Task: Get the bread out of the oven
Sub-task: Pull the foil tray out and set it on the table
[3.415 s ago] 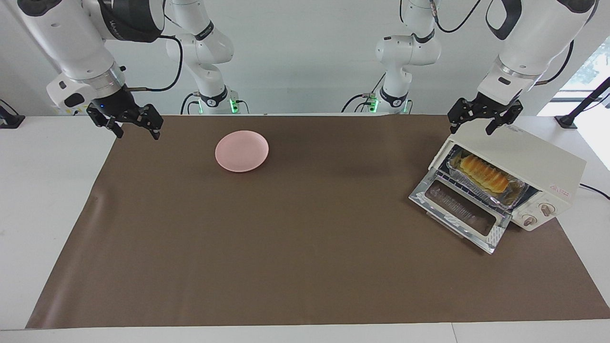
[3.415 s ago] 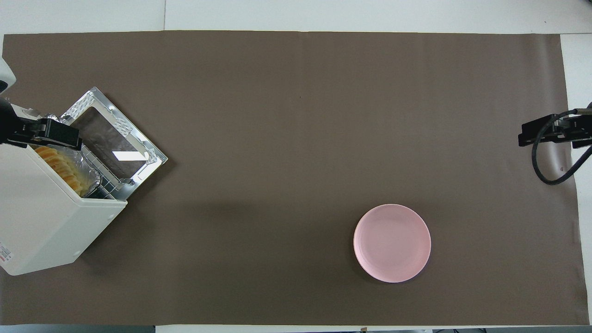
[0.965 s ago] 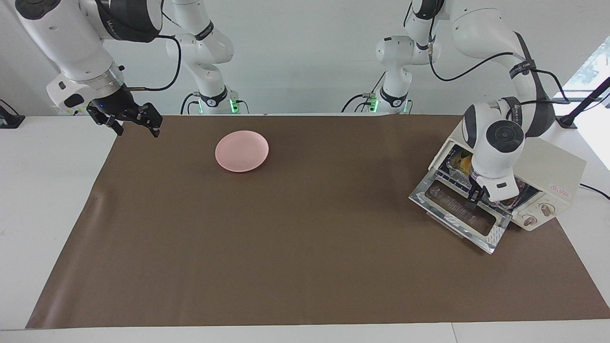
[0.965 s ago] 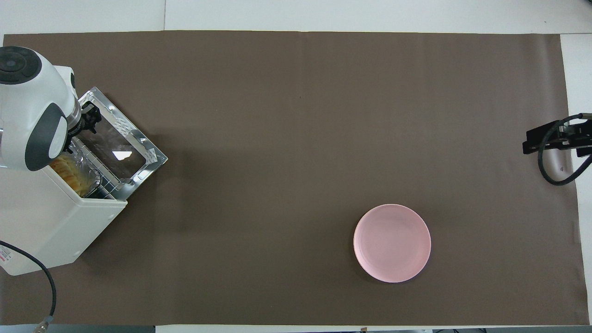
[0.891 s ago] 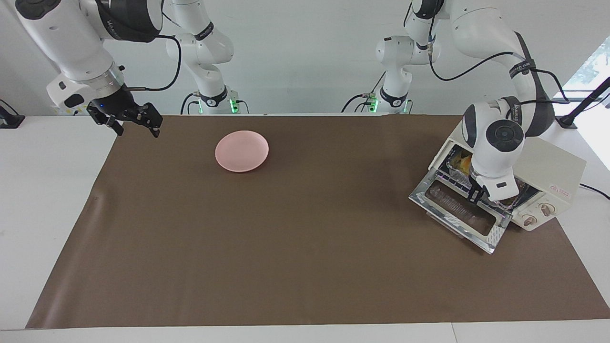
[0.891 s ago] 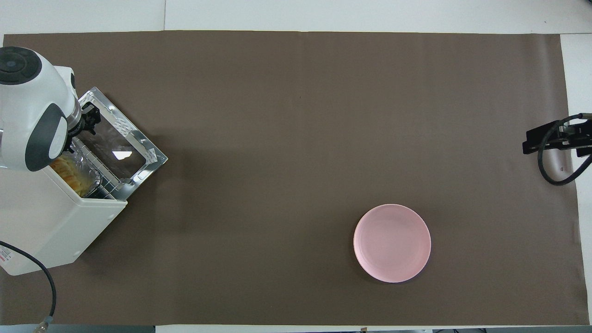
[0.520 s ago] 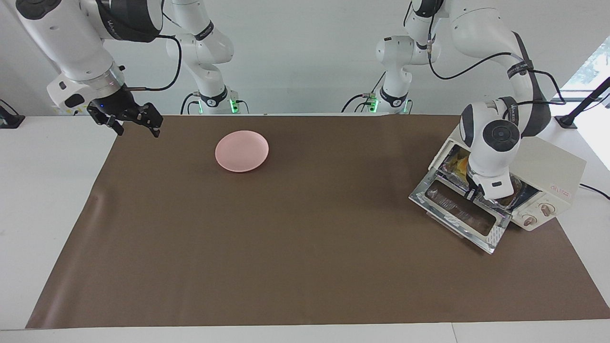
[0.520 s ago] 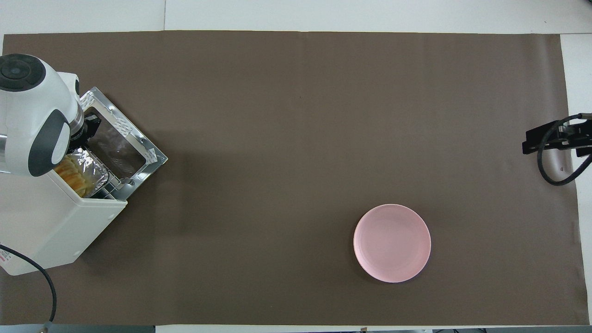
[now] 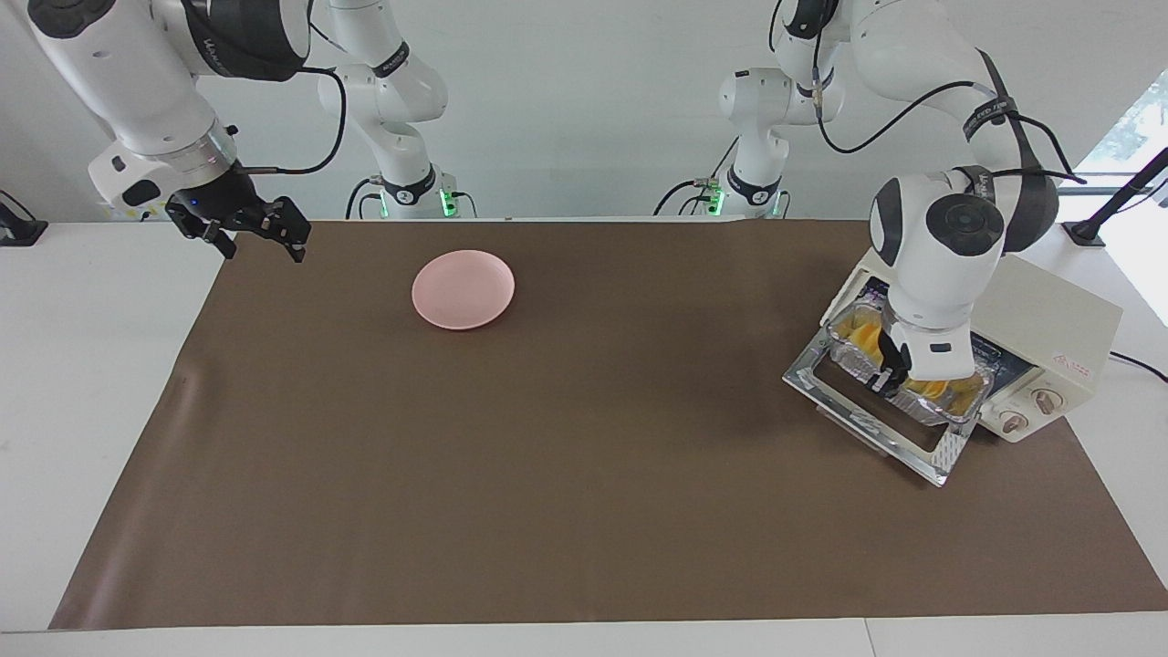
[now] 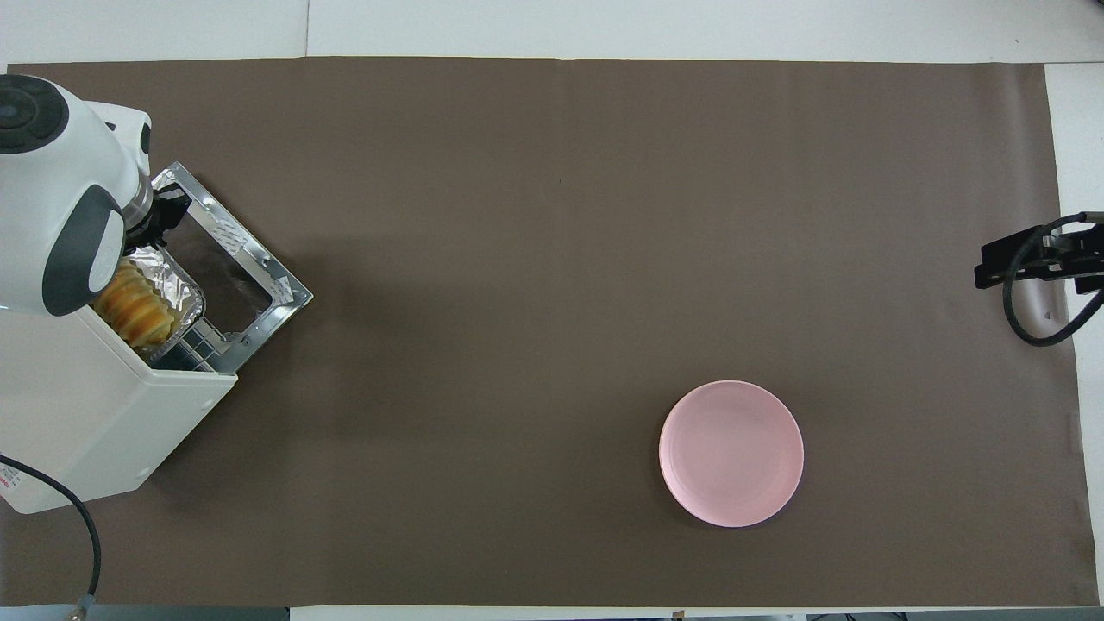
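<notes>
The cream-white oven (image 9: 1049,319) stands at the left arm's end of the table, its chrome-framed door (image 9: 912,444) folded down flat. A crinkled foil tray (image 9: 849,362) with the golden bread (image 9: 863,334) in it sticks halfway out of the oven, over the door. My left gripper (image 9: 883,379) is shut on the tray's front rim, and the wrist hides the middle of the loaf. From overhead, one end of the bread (image 10: 134,308) and of the foil tray (image 10: 179,280) shows beside the wrist. My right gripper (image 9: 260,239) waits open over the mat's edge at the right arm's end.
A round pink plate (image 9: 463,288) lies on the brown mat (image 9: 547,456) toward the right arm's end, near the robots. The oven's two knobs (image 9: 1031,411) face away from the robots. A black cable (image 10: 52,509) trails beside the oven.
The left gripper came down to the oven's mouth, shut on the foil tray's rim and drew the tray with the bread out over the door. The right arm stayed put.
</notes>
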